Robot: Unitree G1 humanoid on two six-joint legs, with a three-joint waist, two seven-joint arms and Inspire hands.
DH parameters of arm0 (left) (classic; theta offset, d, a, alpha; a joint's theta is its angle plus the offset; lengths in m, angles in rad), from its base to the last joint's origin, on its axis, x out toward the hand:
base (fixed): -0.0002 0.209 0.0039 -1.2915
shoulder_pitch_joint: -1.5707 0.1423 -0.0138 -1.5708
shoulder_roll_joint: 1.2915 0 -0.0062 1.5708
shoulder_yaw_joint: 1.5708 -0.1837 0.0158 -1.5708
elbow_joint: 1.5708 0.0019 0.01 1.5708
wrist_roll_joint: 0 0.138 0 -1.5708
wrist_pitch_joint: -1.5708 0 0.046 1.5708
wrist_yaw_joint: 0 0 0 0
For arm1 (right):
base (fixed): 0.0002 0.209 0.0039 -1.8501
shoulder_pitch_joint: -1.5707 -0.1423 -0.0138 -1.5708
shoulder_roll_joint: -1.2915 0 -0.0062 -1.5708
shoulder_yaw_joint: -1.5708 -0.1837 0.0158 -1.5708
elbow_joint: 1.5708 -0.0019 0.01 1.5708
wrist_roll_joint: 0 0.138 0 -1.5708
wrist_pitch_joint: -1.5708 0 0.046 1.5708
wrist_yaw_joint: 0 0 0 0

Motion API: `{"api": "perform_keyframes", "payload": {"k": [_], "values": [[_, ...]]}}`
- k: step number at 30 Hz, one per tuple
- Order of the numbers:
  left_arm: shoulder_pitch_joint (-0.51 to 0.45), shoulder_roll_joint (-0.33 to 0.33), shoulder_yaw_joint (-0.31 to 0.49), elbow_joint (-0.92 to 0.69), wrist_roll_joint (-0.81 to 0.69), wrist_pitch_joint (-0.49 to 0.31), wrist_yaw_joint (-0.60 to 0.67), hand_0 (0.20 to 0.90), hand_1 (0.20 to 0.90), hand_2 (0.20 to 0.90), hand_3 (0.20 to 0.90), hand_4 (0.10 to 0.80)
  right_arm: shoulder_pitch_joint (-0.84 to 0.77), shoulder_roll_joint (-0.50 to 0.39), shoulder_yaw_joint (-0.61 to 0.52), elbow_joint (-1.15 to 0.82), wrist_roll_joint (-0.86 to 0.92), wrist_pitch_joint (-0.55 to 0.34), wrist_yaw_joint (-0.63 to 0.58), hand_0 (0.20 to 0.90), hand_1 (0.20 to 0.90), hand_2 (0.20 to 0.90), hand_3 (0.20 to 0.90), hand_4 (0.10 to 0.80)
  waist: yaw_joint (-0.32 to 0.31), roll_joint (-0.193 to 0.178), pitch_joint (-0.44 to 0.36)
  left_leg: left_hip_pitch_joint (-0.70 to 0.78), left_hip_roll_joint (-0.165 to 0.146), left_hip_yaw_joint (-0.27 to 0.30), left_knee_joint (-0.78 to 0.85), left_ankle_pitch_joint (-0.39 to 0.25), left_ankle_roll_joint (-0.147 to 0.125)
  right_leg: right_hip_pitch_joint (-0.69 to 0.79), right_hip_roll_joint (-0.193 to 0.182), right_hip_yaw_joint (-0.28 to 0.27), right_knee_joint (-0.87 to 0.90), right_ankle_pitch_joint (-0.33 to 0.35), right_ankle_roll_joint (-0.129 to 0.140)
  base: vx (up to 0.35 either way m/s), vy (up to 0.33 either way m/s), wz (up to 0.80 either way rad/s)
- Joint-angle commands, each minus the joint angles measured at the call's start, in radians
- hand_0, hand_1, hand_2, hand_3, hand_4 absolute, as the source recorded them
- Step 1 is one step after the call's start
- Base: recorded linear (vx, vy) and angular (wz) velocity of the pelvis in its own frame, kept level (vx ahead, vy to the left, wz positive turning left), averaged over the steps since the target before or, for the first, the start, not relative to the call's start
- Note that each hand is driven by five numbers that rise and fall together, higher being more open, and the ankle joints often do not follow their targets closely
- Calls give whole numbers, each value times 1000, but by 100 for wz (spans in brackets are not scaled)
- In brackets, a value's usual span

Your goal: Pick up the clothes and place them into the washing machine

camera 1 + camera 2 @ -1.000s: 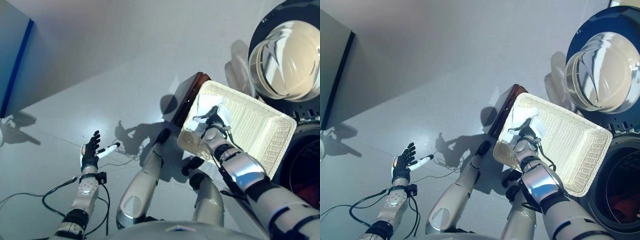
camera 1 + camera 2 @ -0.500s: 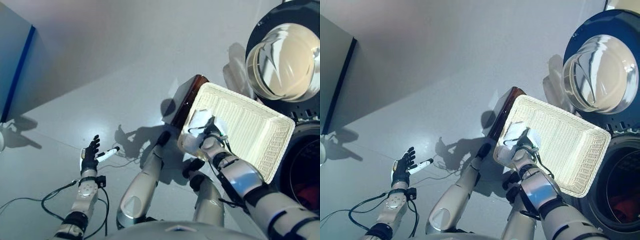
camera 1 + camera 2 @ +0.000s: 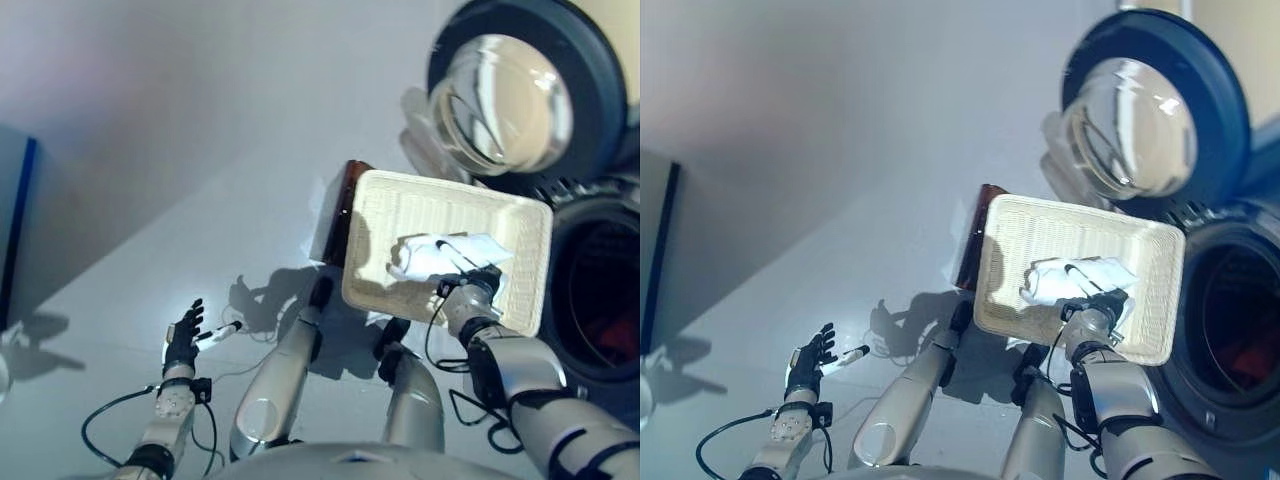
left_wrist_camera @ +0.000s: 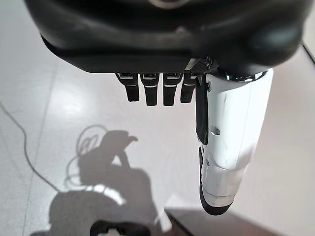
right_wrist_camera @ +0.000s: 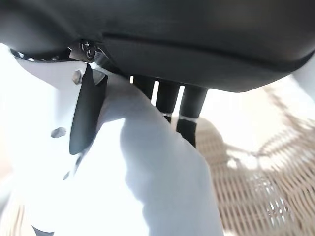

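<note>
A white cloth (image 3: 432,255) hangs bunched over the middle of the cream wicker basket (image 3: 400,205), and my right hand (image 3: 470,291) is shut on it from below. In the right wrist view the cloth (image 5: 162,182) drapes between the thumb and the dark fingers (image 5: 189,118), with basket weave (image 5: 256,187) behind. The washing machine's dark drum opening (image 3: 600,290) lies just right of the basket, with something red inside. Its round glass door (image 3: 500,95) stands swung open above. My left hand (image 3: 182,335) hovers open over the floor at lower left, holding nothing.
A dark brown box (image 3: 338,215) sits under the basket's left edge. A blue-edged panel (image 3: 15,230) stands at the far left. Grey floor spreads between it and the basket.
The camera has swung, shifting the whole picture. My right hand has carried the white cloth from the basket's left corner to its middle, nearer the drum opening. The left hand stays idle.
</note>
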Motion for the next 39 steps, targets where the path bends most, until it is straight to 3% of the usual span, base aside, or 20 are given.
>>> {"api": "perform_keyframes", "payload": {"k": [1,4,10,12,20,29,35,37,38,39], "values": [[9,-7,9,35,-71,-56,-10,900,900,900,900,800,9,-107,-39,-39,209,-112,66,200,200,200,200,300,-8,71,-14,-25,-8,19,-39,-12,-59,68,7,11,-95,23,-2,12,67,-47],[2,-25,-12,60,-104,-62,-24,900,900,900,900,800,8,-103,-69,-81,275,-134,89,200,200,200,200,300,-23,92,-24,-10,-7,40,-50,-14,-58,68,10,37,-107,29,1,32,114,-49],[5,-81,-94,94,-174,-88,-58,900,900,900,900,800,8,-75,-175,-251,450,-237,146,200,200,200,200,300,-55,175,-53,18,-16,82,-78,-18,-55,63,4,85,-124,35,10,37,66,-37],[17,-98,-126,102,-191,-98,-62,900,900,900,900,800,-19,-80,-219,-289,473,-286,127,200,200,200,200,300,-61,222,-71,30,-23,91,-91,-20,-55,63,0,101,-126,34,13,60,74,-6],[22,-139,-194,137,-218,-107,-59,900,900,900,900,800,-88,-101,-283,-332,443,-370,37,200,200,200,200,300,-61,305,-93,43,-28,118,-107,-18,-47,51,1,146,-132,45,19,41,35,-19],[31,-149,-231,129,-228,-118,-65,900,900,900,900,800,-176,-178,-300,-394,387,-425,-42,200,200,200,200,300,-69,347,-114,52,-31,136,-110,-40,-46,30,5,180,-114,29,18,33,2,-11],[35,-123,-215,119,-230,-125,-57,900,900,900,900,800,-295,-319,-236,-484,304,-456,-102,200,200,200,200,300,-71,343,-124,46,-23,157,-101,-45,-46,10,17,205,-114,41,17,37,-6,-12],[38,-112,-209,107,-241,-135,-51,900,900,900,900,800,-335,-362,-221,-601,233,-498,-164,200,200,200,200,300,-78,339,-129,43,-22,161,-103,-46,-48,2,22,213,-115,43,16,15,11,-17],[38,-108,-209,106,-237,-134,-49,900,900,900,900,800,-340,-379,-219,-645,201,-501,-187,315,315,315,315,382,-84,337,-129,43,-22,163,-104,-47,-48,1,23,216,-115,43,16,51,22,-19],[41,-103,-203,103,-243,-136,-46,900,900,900,900,800,-341,-399,-204,-669,184,-499,-187,678,678,678,678,641,-87,333,-132,46,-23,164,-104,-56,-48,3,23,218,-114,36,17,21,18,-17]]}}
